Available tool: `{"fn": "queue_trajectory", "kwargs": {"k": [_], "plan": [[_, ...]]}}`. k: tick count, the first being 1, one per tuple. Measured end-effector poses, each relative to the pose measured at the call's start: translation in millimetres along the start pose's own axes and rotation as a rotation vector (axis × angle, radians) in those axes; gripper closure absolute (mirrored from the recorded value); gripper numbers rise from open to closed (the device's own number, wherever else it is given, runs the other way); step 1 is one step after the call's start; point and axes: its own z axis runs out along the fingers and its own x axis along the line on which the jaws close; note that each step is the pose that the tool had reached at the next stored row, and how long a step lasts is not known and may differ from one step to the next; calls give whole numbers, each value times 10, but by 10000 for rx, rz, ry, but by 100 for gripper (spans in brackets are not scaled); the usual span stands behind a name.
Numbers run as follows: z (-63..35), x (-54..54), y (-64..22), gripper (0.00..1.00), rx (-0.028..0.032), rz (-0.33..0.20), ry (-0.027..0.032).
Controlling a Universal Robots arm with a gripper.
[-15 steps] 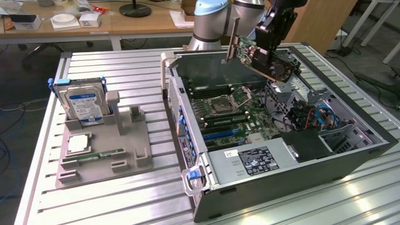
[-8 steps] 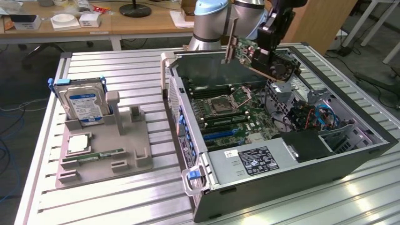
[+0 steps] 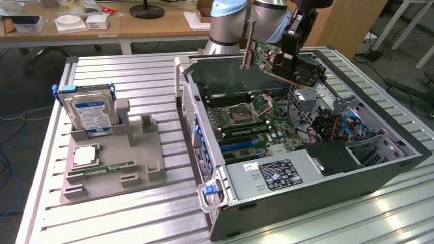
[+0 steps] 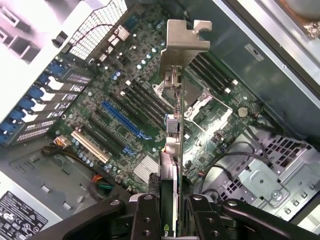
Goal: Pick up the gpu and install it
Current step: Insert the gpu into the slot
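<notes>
One gripper (image 3: 290, 50) gripped the graphics card (image 3: 300, 69) in the exterior view, holding it above the open computer case (image 3: 326, 189). In the wrist view, the card stood edge-on between both fingers (image 4: 146, 217), its metal bracket (image 4: 184, 42) over the motherboard (image 4: 117, 102).

The black two-fingered tool (image 4: 170, 206) clamped the gpu (image 4: 173, 127), a thin flat black card seen edge-on, from both sides. Its silver-grey metal bracket (image 4: 183, 42) stood at the end farthest from the tool. Beyond the card lay the green motherboard (image 4: 125, 85) inside the open grey metal case (image 4: 270, 185), with a long blue expansion slot (image 4: 125, 120), a square processor socket (image 4: 197, 97) and a round silver coin battery (image 4: 243, 111).
</notes>
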Motion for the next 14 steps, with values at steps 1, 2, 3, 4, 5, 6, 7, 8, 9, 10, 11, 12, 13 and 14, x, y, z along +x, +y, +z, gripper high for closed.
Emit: {"fn": "queue_trajectory", "kwargs": {"k": [1, 2, 3, 4, 5, 6, 7, 8, 9, 10, 11, 12, 13, 14], "plan": [[0, 1, 0, 74, -1, -99, -4], [0, 1, -1, 74, -3, -205, -8], [0, 1, -1, 74, -4, -303, -12], [0, 2, -1, 74, -6, -395, -17], [0, 2, -2, 74, -7, -489, -21], [0, 2, -2, 74, -9, -583, -25], [0, 3, -3, 74, -10, -677, -29], [0, 4, -3, 74, -11, -768, -34], [0, 4, -4, 74, -13, -859, -38], [0, 5, -4, 74, -14, -959, -42], [0, 5, -4, 74, -16, -1059, -46], [0, 5, -5, 74, -17, -1161, -50], [1, 5, -5, 74, -19, -1266, -56], [1, 6, -5, 74, -20, -1369, -60]]}}
